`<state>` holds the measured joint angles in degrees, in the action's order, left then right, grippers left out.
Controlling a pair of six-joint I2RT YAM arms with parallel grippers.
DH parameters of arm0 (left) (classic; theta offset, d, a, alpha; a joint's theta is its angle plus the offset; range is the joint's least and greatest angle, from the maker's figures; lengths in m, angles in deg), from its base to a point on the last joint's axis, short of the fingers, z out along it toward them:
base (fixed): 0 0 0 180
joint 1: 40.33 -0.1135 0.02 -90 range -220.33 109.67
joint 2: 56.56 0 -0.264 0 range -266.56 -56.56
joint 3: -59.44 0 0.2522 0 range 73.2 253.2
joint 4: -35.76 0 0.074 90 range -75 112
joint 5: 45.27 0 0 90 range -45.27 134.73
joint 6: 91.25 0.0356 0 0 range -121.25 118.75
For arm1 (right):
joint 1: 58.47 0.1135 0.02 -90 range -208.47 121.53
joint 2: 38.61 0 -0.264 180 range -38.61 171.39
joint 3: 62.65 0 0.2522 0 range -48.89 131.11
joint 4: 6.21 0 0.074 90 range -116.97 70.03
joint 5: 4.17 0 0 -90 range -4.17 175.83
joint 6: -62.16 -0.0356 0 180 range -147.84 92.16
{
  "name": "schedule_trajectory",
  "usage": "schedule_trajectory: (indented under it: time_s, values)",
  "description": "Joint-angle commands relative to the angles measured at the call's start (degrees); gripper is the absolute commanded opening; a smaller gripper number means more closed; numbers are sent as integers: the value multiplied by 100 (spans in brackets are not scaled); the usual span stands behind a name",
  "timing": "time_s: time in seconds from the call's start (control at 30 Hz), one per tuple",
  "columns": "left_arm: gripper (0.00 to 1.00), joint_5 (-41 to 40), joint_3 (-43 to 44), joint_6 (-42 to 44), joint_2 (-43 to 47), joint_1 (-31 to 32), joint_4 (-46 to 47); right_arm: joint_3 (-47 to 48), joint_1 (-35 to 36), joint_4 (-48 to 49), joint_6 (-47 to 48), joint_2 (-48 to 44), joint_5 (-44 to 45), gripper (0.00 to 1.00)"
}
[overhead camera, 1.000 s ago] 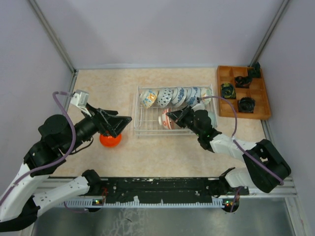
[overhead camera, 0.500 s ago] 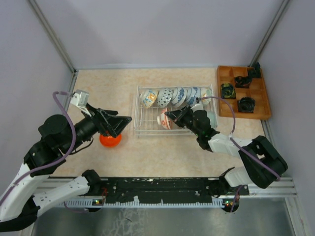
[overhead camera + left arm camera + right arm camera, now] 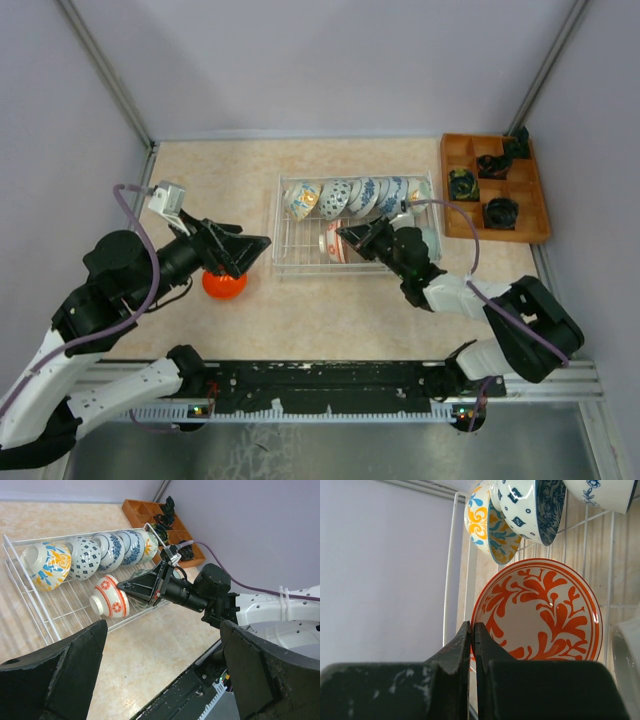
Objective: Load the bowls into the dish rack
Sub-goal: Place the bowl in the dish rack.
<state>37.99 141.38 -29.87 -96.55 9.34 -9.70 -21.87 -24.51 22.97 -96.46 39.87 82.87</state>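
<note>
Left end effector (image 3: 255,250) is fully spread and holds nothing. It hangs over the orange bowl (image 3: 222,287), which sits alone on the bench (image 3: 210,190), outside the rack (image 3: 290,250). Key relation: that bowl lies below the left end effector and back toward its wrist, not between the fingertips, and it doesn't show in the left wrist view at all. So the fingers likely need to pull back and drop before closing. The bowl is round, so there's no long axis to line up with. It looks mouth-down, but that's hard to confirm. The rack lies straight ahead of the left fingertips, its long side running away from them. Right end effector (image 3: 472,630) is closed tight with a bowl's rim between the fingers. Its tips are at the rim of the red-patterned bowl (image 3: 540,610) lying on its side in the rack's near row, holding it. The row of bowls (image 3: 333,198) stands on edge beyond it. The left arm is clearly nearer the orange bowl, and the right arm is well apart from it.
</note>
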Motion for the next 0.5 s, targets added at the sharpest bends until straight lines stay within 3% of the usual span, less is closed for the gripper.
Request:
schedule_trajectory:
  time_s: [0.0,0.47]
  values:
    - [100,88,-2,50,-18,-26,150,-115,-4,-130,55,-168,186,0]
    - [100,168,-104,14,-74,-27,260,-323,-16,-1370,500,-966,586,0]
